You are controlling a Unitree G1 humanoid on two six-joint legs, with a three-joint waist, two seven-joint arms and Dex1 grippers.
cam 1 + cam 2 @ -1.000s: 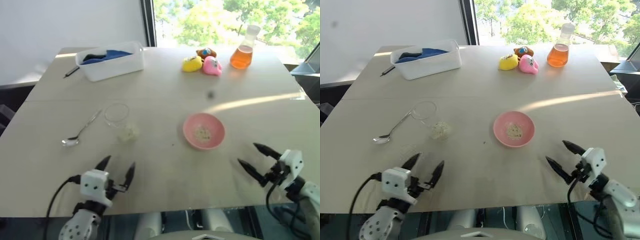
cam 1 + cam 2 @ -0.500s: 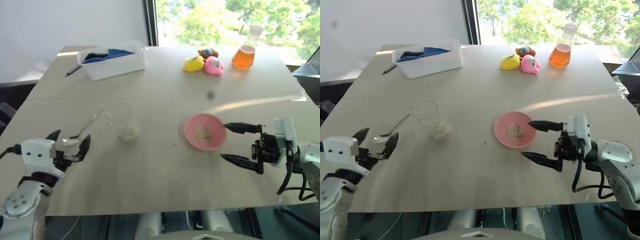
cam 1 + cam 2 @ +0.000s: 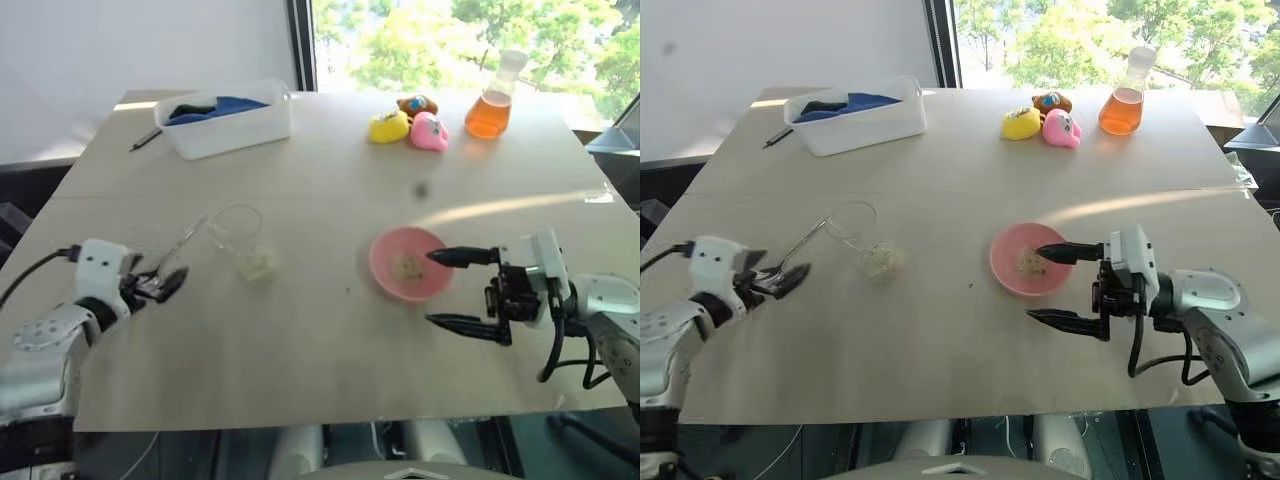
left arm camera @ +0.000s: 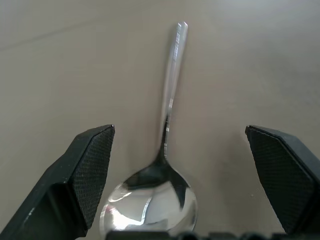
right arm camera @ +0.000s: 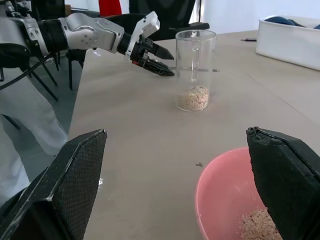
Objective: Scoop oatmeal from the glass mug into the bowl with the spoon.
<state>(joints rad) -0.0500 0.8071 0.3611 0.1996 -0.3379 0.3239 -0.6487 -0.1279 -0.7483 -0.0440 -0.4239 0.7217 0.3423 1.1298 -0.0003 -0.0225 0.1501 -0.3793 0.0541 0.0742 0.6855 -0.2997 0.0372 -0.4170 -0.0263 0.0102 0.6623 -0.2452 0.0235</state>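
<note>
Left gripper (image 4: 182,170) spread wide over spoon (image 4: 167,150) near tabletop's left edge; right gripper (image 3: 450,290) spread beside bowl (image 3: 405,265), nothing pinched.

Pale beige table (image 3: 330,340) across most of the frame. Plain white wall (image 3: 140,45) at upper left, dark window frame (image 3: 300,45) beside it. Sunlit green trees (image 3: 420,35) through the window at upper right.
</note>
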